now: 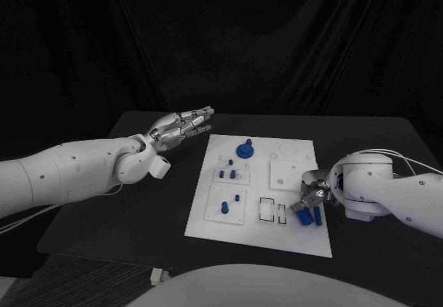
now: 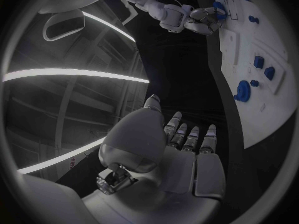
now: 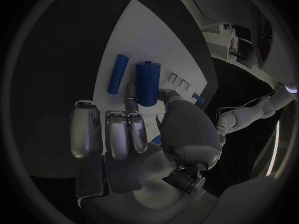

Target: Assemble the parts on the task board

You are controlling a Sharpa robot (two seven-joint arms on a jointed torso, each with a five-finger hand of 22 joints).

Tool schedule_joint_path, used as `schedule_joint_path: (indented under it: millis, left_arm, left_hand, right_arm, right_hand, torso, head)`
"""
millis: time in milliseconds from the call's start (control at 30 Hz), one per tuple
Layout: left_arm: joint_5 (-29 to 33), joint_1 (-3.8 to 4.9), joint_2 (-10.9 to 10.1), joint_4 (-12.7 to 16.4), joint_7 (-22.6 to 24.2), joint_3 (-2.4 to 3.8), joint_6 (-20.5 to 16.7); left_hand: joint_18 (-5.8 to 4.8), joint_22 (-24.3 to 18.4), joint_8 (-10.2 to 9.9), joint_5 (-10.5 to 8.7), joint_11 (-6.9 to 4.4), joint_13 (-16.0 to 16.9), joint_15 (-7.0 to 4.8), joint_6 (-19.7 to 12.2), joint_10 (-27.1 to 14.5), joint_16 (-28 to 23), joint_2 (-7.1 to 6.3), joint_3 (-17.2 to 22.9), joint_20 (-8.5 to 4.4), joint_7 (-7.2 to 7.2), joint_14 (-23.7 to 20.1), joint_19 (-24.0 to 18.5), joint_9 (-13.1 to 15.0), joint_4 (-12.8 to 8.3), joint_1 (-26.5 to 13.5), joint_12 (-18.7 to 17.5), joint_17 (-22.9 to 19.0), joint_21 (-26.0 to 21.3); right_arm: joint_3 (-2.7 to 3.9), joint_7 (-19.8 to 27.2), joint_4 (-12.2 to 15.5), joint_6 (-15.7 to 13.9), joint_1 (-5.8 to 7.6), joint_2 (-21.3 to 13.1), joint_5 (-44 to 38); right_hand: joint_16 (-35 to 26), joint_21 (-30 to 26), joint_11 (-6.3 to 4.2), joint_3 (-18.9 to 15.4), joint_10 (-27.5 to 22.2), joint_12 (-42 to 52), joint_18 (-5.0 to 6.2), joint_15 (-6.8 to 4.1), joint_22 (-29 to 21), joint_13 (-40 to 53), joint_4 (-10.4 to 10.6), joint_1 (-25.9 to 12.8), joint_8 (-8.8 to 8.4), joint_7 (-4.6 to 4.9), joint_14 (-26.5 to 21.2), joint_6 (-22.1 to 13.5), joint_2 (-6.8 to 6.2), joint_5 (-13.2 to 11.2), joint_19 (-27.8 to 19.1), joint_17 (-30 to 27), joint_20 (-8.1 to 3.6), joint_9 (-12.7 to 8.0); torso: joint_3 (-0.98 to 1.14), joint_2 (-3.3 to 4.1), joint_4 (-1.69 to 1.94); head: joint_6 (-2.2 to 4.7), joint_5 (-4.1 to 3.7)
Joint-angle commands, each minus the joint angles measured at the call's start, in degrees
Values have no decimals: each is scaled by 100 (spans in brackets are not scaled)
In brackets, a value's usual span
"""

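The white task board [image 1: 286,176] lies in the middle of the black table. A round blue part [image 1: 244,150] stands near its far edge, and small blue pegs [image 1: 229,173] stand in its left half. At the board's near right corner lie a thick blue cylinder [image 3: 147,82] and a thinner blue rod [image 3: 117,73], side by side. My right hand [image 1: 312,195] is over them, and its thumb and one finger pinch the far end of the thick cylinder [image 1: 305,217]. My left hand [image 1: 180,128] hovers flat with its fingers stretched out, left of the board's far corner, holding nothing.
Another blue peg [image 1: 225,206] stands in the near left panel of the board. Two small rectangular slots [image 1: 267,211] sit beside the right hand. In the left wrist view the board [image 2: 274,114] and the round part [image 2: 243,90] lie beyond my left hand [image 2: 181,149].
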Motion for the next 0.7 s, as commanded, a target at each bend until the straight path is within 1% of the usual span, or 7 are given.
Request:
schedule_joint_path:
  millis: [33, 100, 167, 500, 600, 700]
  left_arm:
    - [41, -7, 0, 7, 309, 6, 68]
    - [41, -7, -3, 6, 306, 6, 66]
    - [41, -8, -5, 1, 305, 6, 63]
    - [41, -9, 6, -21, 306, 6, 72]
    - [41, -9, 9, -21, 306, 6, 75]
    - [41, -9, 4, -18, 308, 6, 74]
  left_hand:
    - [107, 2, 20, 20, 32, 5, -15, -7, -3, -22, -6, 28, 36, 26, 8, 7, 3, -6, 45, 31, -8, 21]
    - [107, 2, 20, 20, 32, 5, -15, -7, -3, -22, -6, 28, 36, 26, 8, 7, 3, -6, 45, 31, -8, 21]
    - [107, 2, 20, 20, 32, 5, -15, -7, -3, -22, -6, 28, 36, 26, 8, 7, 3, -6, 45, 31, -8, 21]
    - [108, 8, 20, 30, 36, 7, -17, -5, 5, -22, -2, 31, 37, 29, 8, 9, 3, -8, 50, 38, -8, 22]
    - [108, 14, 20, 32, 36, 7, -17, -6, 4, -22, -1, 32, 37, 29, 8, 10, 3, -8, 51, 37, -8, 23]
    - [108, 14, 20, 32, 36, 7, -17, -6, 4, -22, -1, 32, 37, 29, 8, 10, 3, -8, 51, 37, -8, 23]
  right_arm:
    - [-12, 5, 21, -437, -33, -37, 401]
    - [-12, 32, 47, -563, -30, -75, 573]
    - [-11, 59, 77, -693, -17, -117, 780]
    - [-11, 201, 223, -1259, 154, -187, 1592]
    - [-11, 224, 245, -1347, 178, -165, 1783]
    - [-11, 230, 241, -1369, 192, -119, 1915]
  right_hand:
    - [-36, -24, -53, 1218, 618, 14, 27, -54, 1120, 1509, -786, -99, 89, -18, 565, 40, -14, 268, 82, 1325, -11, 144]
    - [-60, -34, -57, 1283, 618, 14, 29, -57, 1117, 1509, -822, -154, 117, -20, 555, 31, -15, 326, 78, 1278, -14, 201]
    - [-90, -35, -64, 1371, 618, 14, 29, -64, 1117, 1509, -871, -229, 162, -27, 543, 24, -12, 433, 79, 1222, -20, 281]
    - [-129, -87, -78, 1454, 618, 14, 41, -75, 1101, 1509, -901, -390, 237, -42, 529, 27, 10, 452, 58, 1150, -29, 403]
    - [-128, -70, -85, 1481, 618, 14, 37, -81, 1107, 1509, -902, -450, 263, -49, 530, 22, 30, 461, 67, 1152, -34, 445]
    - [-132, -69, -86, 1495, 618, 14, 37, -84, 1107, 1509, -901, -499, 271, -47, 530, 1, 37, 447, 68, 1144, -38, 471]
  torso:
    - [-1, 0, 1]
    - [-1, 2, 0]
    - [0, 2, 0]
    - [-1, -4, 0]
    - [-1, -6, 0]
    - [-2, -6, -2]
  head:
    - [1, 4]
    - [1, 7]
    - [1, 6]
    - [1, -5]
    - [1, 3]
    - [1, 6]
